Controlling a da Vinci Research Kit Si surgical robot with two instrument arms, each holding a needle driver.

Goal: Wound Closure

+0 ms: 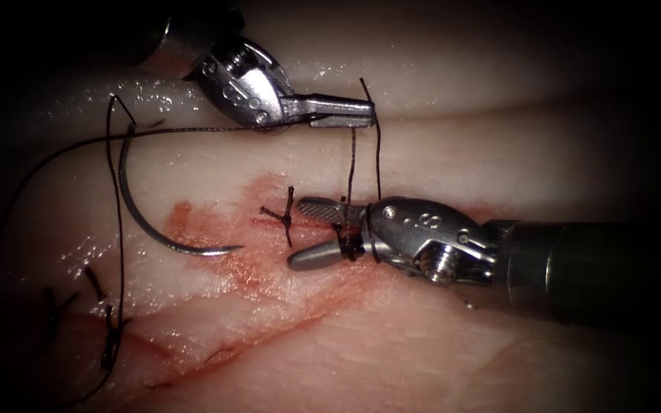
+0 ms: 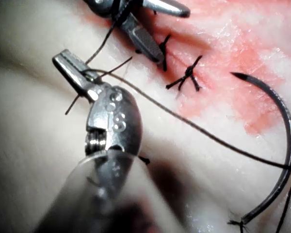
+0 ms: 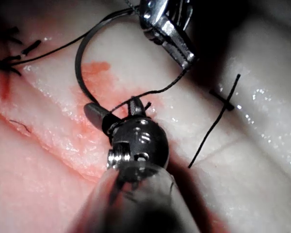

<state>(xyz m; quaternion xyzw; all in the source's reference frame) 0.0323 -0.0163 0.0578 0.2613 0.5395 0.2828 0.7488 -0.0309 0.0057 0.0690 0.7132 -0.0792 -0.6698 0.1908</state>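
My left tool (image 1: 367,115) reaches in from above and is shut on the long thread (image 1: 379,153) from the needle. From there one strand drops to my right tool (image 1: 296,233), whose jaws stand open with the thread wound around them near the hinge. Just left of it a tied stitch (image 1: 286,216) sits on the cut. Farther left the curved needle (image 1: 141,218) lies free on the tissue (image 1: 460,153), held by neither tool, with its tip (image 1: 236,247) pointing right. In the left wrist view, my left tool (image 2: 70,68) grips the thread. My right tool (image 3: 114,108) has strands looped over it.
Red fluid (image 1: 208,229) stains the tissue around the stitch. The long thread (image 1: 47,160) runs from the needle's tail in a wide loop to the left. Older stitches (image 1: 109,336) sit at the lower left along the cut. A loose cut piece of thread lies on pale tissue.
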